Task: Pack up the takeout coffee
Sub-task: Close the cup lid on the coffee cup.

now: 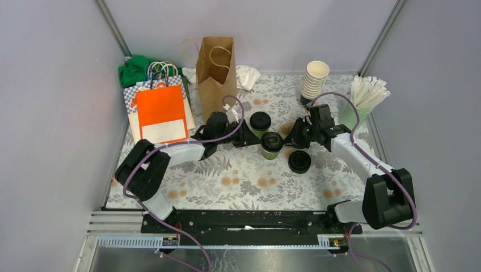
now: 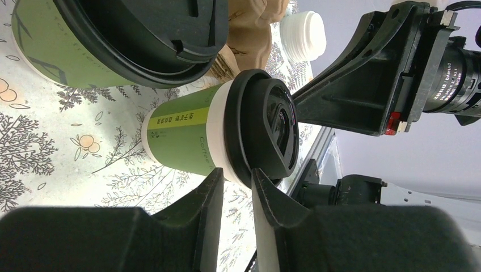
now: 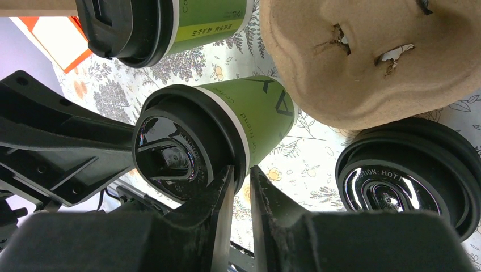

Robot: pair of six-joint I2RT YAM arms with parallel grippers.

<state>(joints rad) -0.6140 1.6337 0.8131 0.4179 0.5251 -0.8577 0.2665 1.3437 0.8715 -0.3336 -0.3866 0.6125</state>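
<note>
Upright on the flowered table (image 1: pixel 227 181), mid-field, long axis vertical and black lid (image 2: pixel 266 133) seated: front cup (image 1: pixel 271 143), flanked at rim height by both arms. From its left, left gripper (image 2: pixel 237 187), fingers set narrow and seemingly nipping the lid's edge. From its right, right gripper (image 3: pixel 243 184), fingers nearly together at the opposite edge; pinching or merely touching, cannot tell. Equally near, so no clear favourite for the lift; probably straight up first, given the pulp carrier (image 3: pixel 368 62) just beside on the right and second cup (image 1: pixel 260 122) close behind. Farther back-left, on the left arm's side, the paper bag (image 1: pixel 216 62)
</note>
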